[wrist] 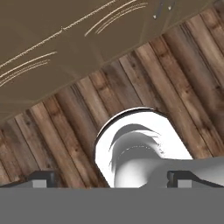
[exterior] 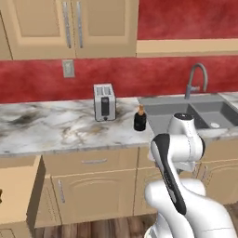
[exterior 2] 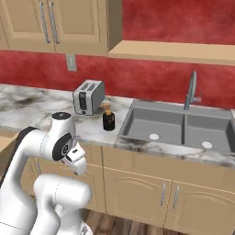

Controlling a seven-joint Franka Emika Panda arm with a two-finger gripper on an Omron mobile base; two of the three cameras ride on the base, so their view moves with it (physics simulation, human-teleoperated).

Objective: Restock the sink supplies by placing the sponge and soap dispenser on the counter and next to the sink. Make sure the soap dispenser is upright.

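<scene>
Looking at the soap dispenser (exterior: 140, 119), we see it upright on the counter (exterior: 51, 128), just beside the sink (exterior: 188, 114) rim near the toaster (exterior: 104, 102). Probably rigid, slick and top-heavy, so we'd grab the squat body. End effector (wrist: 112, 179) fingers apart, holding nothing, facing the floor (wrist: 65, 127).

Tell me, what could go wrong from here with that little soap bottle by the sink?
The soap dispenser already stands upright on the counter, close to the sink rim and beside the toaster. A careless sweep of the arm could tip it or push it into the basin. The gripper is open, empty and aimed at the wooden floor, so the arm must swing far back up.
</scene>
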